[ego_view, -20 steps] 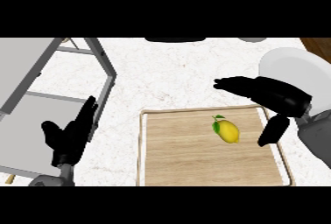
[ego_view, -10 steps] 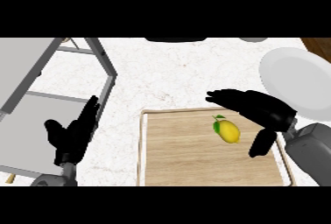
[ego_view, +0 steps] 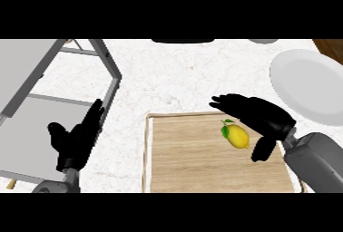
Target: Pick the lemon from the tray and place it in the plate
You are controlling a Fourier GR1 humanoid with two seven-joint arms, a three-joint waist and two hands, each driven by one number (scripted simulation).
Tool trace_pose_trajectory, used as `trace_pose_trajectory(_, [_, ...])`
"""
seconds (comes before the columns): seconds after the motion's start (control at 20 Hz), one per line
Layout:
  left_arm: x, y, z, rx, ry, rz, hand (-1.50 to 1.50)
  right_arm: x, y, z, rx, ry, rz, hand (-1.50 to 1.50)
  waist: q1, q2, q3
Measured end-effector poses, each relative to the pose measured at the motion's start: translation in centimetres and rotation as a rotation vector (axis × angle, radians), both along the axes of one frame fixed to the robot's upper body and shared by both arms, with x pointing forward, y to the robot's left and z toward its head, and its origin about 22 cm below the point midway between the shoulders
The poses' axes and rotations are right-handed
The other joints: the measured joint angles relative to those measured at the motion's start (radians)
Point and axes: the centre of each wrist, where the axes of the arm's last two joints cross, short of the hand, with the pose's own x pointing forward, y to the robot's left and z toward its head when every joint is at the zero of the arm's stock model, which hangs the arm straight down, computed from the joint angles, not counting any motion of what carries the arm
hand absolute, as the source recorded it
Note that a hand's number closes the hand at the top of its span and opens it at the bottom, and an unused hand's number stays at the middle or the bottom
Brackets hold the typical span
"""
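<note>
A white marble-patterned counter top [ego_view: 181, 72] fills the view, with a grey metal-framed sink or rack structure [ego_view: 47, 86] along its left side. On the counter lies a rectangular light wooden tray with a raised pale rim [ego_view: 194, 167], and on the upper right part of its board rests the small oval yellow lemon with a green leaf at its upper end [ego_view: 235, 136], lying slightly tilted, its long axis running from upper left to lower right. Off the tray, at the upper right of the view, sits the round white plate [ego_view: 309, 86] (it looks a little taller than wide), well apart from the lemon. The black right hand [ego_view: 264, 117] on its grey forearm [ego_view: 318, 163] hangs over the tray's upper right corner, its fingers [ego_view: 224, 102] spread towards the upper left above the lemon and its thumb [ego_view: 262, 149] pointing down just right of the fruit; the hand is wide, the digits arched on either side of the lemon without closing on it, and contact cannot be told. The black left hand [ego_view: 75, 138] shows at the lower left, open with fingers straight and pointing up, resting over the counter beside the grey structure.
</note>
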Motion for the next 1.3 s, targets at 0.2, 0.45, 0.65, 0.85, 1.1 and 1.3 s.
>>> trace_pose_trajectory(0.2, [-0.1, 0.2, 0.1, -0.005, 0.001, 0.000, 0.00, 0.0, 0.1, -1.3, -0.015, 0.010, 0.005, -1.50, 0.001, 0.001, 0.000])
trace_pose_trajectory(0.45, [-0.3, 0.6, 0.1, 0.001, -0.003, -0.007, 0.00, 0.2, 0.5, -2.8, -0.069, 0.019, 0.027, 1.50, 0.004, 0.001, 0.000])
trace_pose_trajectory(0.65, [-0.1, 0.2, 0.0, -0.006, -0.001, -0.007, 0.00, 0.4, 0.8, -3.7, -0.121, -0.007, 0.091, 1.50, 0.005, -0.002, -0.002])
trace_pose_trajectory(0.85, [-0.2, 0.0, -0.2, -0.005, -0.002, -0.002, 0.00, 0.7, 1.0, -3.9, -0.119, -0.049, 0.116, 1.50, 0.002, -0.005, -0.002])
trace_pose_trajectory(1.1, [-0.3, 0.4, -0.1, -0.009, -0.001, -0.001, 0.00, 1.0, 0.9, -3.9, -0.087, -0.117, 0.126, 1.50, 0.000, -0.004, -0.002])
trace_pose_trajectory(1.3, [-0.4, 0.4, 0.0, -0.006, -0.017, -0.002, 0.00, 3.0, 0.1, -3.0, 0.012, -0.202, -0.151, 1.50, 0.001, 0.006, 0.001])
